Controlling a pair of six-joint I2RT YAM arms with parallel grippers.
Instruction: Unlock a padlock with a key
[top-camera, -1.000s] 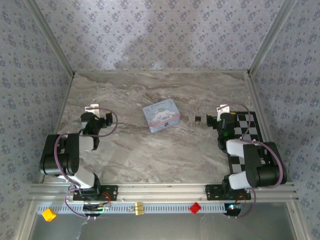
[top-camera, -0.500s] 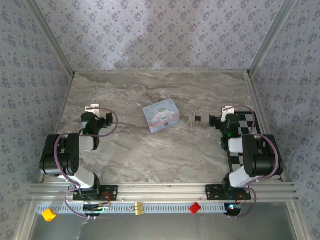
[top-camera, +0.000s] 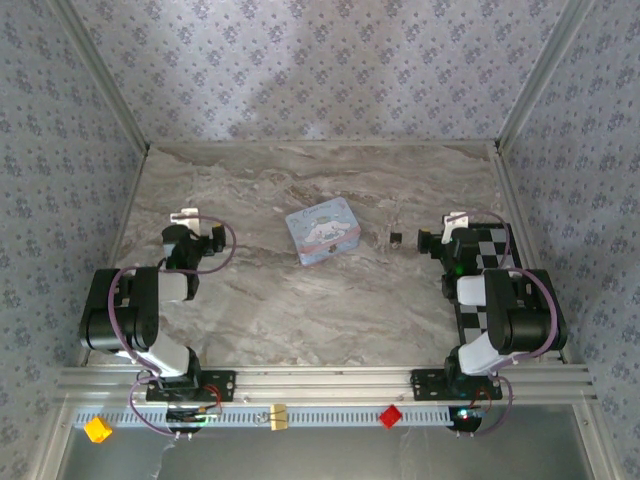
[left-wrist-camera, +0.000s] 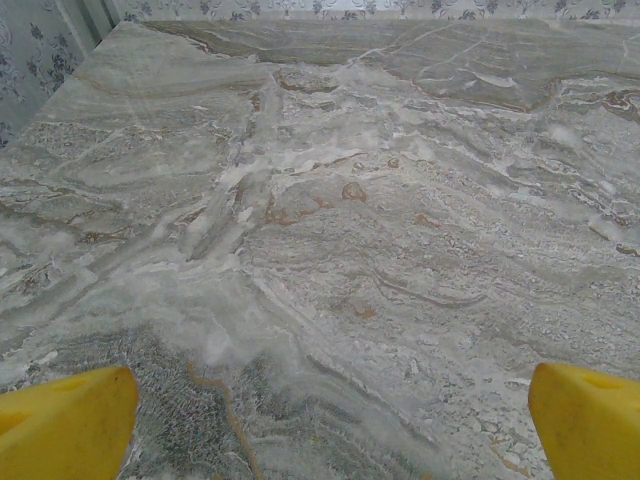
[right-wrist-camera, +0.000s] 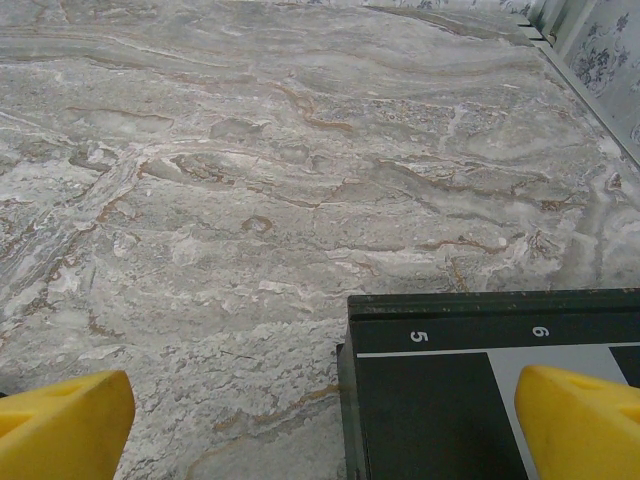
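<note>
The padlock is a tiny dark block on the marble table, between the tin and the right arm. I cannot make out the key. My right gripper hovers a short way right of the padlock, open and empty. In the right wrist view its yellow fingertips stand wide apart over marble and a board's corner. My left gripper is at the left side of the table, far from the padlock. It is open, yellow fingertips spread over bare marble.
A light-blue cartoon tin lies mid-table, left of the padlock. A black-and-white checkerboard lies under the right arm, its numbered corner close below the right gripper. Patterned walls enclose three sides. A yellow block and a red block sit on the front rail.
The right arm folded back and shifted slightly right over the checkerboard, then held still. The left arm, padlock and tin have not moved.
</note>
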